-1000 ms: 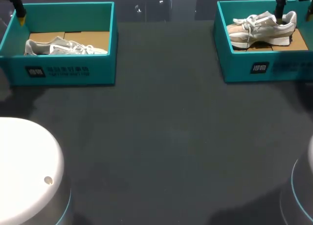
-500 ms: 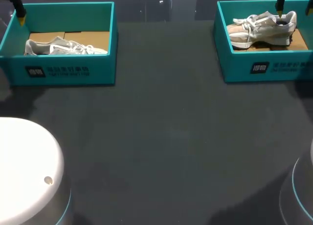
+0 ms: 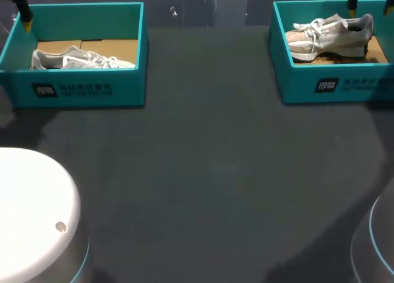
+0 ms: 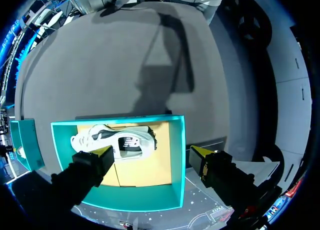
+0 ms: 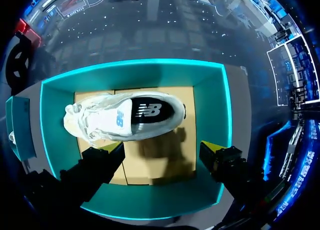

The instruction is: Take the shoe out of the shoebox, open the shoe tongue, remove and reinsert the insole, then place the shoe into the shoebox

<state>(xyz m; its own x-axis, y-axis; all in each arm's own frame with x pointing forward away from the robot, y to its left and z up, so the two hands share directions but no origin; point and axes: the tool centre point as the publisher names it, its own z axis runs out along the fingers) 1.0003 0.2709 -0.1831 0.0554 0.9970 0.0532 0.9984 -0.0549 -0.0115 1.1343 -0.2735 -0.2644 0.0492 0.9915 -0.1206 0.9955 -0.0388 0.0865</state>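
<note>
The left gripper (image 4: 151, 152) is wide open and holds nothing. Under it, a white shoe (image 4: 112, 140) sits upright in a teal shoebox (image 4: 177, 160). The right gripper (image 5: 161, 147) is wide open and empty too. Under it, a beige shoe (image 5: 125, 117) sits upright in the other shoebox (image 5: 210, 105). Both boxes stand well apart on the dark table (image 3: 209, 172).

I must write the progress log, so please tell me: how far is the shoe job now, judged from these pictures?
Done: unclear. The left shoe lies in the left shoebox, the right shoe in the right shoebox, its insole seated; this fits the start or the end. In hand: nothing; the left claw and the right claw hang open above the boxes. Left: if this is the start, every step.
</note>
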